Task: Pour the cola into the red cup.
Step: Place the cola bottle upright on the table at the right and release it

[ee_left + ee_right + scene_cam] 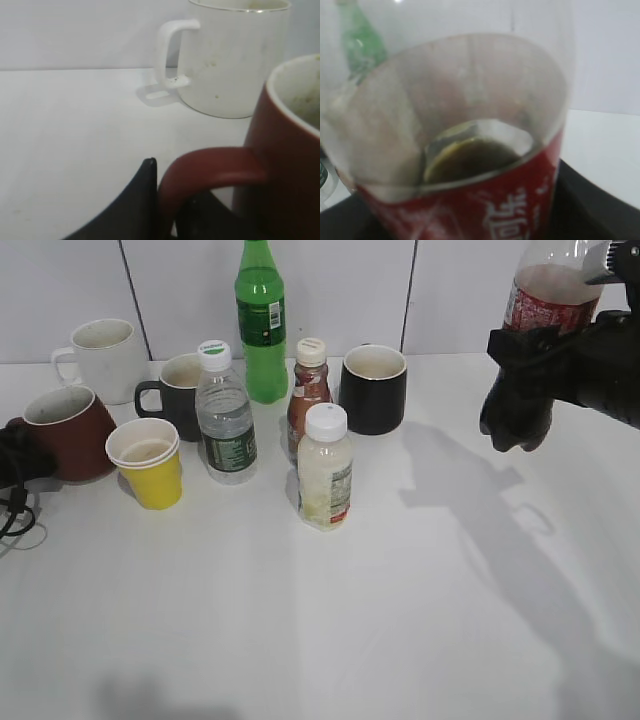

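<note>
The cola bottle, clear plastic with a red label, is held high at the far right in my right gripper, which is shut on its lower body. In the right wrist view the bottle fills the frame, with dark liquid low inside. The red cup stands on the table at the far left. My left gripper is shut on its handle. In the left wrist view the black fingers pinch the red handle, with the red cup's body to the right.
Between the arms stand a white mug, a yellow paper cup, two black mugs, a water bottle, a green bottle, a small brown bottle and a white-capped bottle. White table; wall behind.
</note>
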Available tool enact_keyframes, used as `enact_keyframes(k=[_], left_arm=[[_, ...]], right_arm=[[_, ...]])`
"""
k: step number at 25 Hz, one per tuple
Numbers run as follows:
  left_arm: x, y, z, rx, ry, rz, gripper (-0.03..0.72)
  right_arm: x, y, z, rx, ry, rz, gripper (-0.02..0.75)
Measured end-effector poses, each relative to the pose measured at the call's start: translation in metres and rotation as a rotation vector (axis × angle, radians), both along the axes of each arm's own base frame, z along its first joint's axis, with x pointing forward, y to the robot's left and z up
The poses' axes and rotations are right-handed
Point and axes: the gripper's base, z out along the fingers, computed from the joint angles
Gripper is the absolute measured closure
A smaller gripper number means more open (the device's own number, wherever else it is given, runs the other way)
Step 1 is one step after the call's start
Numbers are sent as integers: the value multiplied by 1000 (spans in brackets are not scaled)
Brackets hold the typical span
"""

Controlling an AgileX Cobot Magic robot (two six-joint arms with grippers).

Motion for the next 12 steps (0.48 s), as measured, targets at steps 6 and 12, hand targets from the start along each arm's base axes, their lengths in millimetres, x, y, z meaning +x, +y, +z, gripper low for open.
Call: enact_keyframes(k=[6, 12], left_arm=[[0, 0, 0, 0, 0, -3, 578], [0, 0, 0, 0, -4, -3, 491]], right_arm=[[0, 0, 0, 0, 1, 0, 276], [0, 0, 0, 0, 1, 0, 276]])
